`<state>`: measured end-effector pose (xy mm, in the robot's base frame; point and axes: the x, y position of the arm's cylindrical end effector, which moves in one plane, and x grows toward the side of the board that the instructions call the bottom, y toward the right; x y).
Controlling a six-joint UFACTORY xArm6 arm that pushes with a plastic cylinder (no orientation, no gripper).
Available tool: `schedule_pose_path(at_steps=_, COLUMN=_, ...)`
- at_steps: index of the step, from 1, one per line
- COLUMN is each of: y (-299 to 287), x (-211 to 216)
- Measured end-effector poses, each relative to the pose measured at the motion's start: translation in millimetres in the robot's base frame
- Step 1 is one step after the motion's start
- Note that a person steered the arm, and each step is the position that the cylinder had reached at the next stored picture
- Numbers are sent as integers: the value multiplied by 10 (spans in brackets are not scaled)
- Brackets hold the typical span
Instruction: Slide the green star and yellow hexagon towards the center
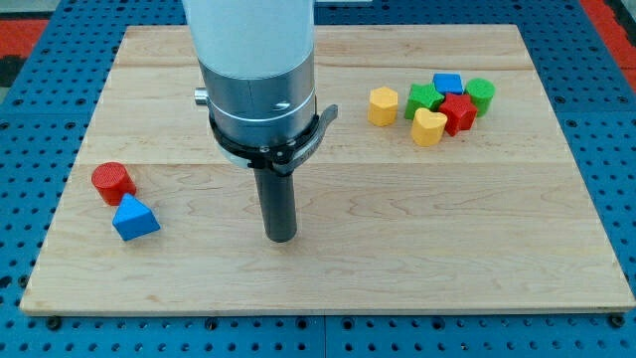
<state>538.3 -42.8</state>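
The yellow hexagon (383, 105) lies at the upper right of the board, just left of a cluster. The green star (424, 98) sits right next to it, touching the cluster's other blocks. My tip (281, 236) rests on the board near the middle, well to the lower left of both blocks and touching none.
The cluster also holds a blue cube (448, 84), a green cylinder (480, 94), a red star (458, 111) and a yellow heart (428, 127). A red cylinder (112, 182) and a blue triangle (134, 218) lie at the left. The wooden board (397, 249) sits on a blue pegboard.
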Motion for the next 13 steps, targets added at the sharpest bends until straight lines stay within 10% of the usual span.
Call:
schedule_pose_path(at_steps=7, y=1066, x=101)
schedule_pose_path(at_steps=9, y=536, x=268)
schedule_pose_path(at_steps=13, y=3318, x=-1516)
